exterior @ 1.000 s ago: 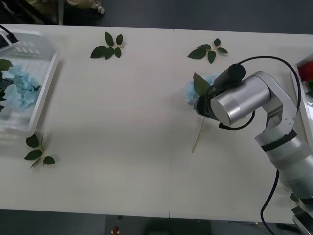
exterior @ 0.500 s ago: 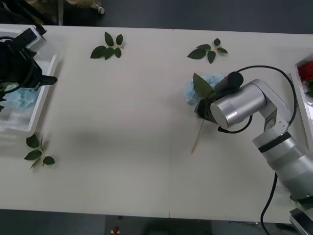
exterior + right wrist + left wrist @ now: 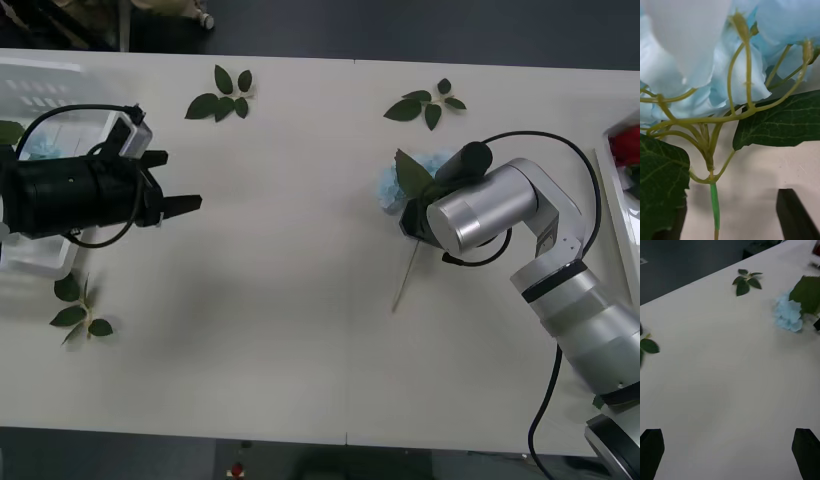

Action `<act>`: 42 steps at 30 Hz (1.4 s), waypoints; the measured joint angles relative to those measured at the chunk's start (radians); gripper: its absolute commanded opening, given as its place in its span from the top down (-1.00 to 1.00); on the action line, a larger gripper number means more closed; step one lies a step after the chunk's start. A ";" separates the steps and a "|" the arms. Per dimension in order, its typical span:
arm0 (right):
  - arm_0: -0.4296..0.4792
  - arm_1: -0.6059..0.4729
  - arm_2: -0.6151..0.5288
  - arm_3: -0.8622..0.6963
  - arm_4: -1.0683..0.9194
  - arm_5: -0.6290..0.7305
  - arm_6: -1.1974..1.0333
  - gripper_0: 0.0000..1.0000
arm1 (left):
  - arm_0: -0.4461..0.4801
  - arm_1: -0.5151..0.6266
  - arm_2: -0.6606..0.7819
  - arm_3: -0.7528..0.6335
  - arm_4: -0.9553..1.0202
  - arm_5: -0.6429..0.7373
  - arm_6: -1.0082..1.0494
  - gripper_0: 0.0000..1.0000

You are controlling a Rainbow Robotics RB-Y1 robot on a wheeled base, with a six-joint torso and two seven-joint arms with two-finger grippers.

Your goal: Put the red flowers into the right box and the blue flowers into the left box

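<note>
Bare table [image 3: 290, 250] between arms; leaf sprigs [image 3: 222, 95] only along edges.

Even, soft overhead light on the table [image 3: 300, 330], faint shadows; close blue flowers [image 3: 696, 56] slightly blurred

A pale sky-blue flower cluster [image 3: 392, 183] with dark green leaves and a thin stem lies on the table right of centre, more blue flowers [image 3: 38, 148] show in the ribbed white left box [image 3: 45, 90], and red flowers [image 3: 626, 146] sit in the right box [image 3: 607, 165].
</note>
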 measured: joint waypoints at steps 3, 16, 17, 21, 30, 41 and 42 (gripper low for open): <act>0.000 0.000 0.000 0.000 -0.004 0.000 0.000 0.20 | 0.010 0.000 -0.033 0.000 0.103 0.044 0.000 -1.00; -0.002 0.004 -0.001 0.038 0.006 -0.032 0.004 0.65 | -0.005 0.001 -0.140 0.000 0.324 0.221 0.000 -1.00; -0.002 0.004 -0.001 0.040 0.007 -0.032 0.004 0.72 | -0.014 0.001 -0.140 0.000 0.327 0.241 0.000 -1.00; -0.003 0.004 -0.001 0.041 0.007 -0.032 0.005 1.00 | -0.057 0.001 -0.140 0.000 0.343 0.276 0.000 -1.00; -0.003 0.004 -0.002 0.042 0.012 -0.032 0.005 1.00 | -0.074 0.000 -0.120 0.000 0.401 0.282 0.000 -1.00; 0.000 -0.033 -0.140 -0.028 -0.110 0.019 0.238 1.00 | -0.070 0.000 -0.138 0.000 0.489 0.307 0.000 -1.00; 0.005 -0.053 -0.160 -0.058 -0.141 0.022 0.280 1.00 | -0.067 0.000 -0.158 0.000 0.498 0.287 0.000 -1.00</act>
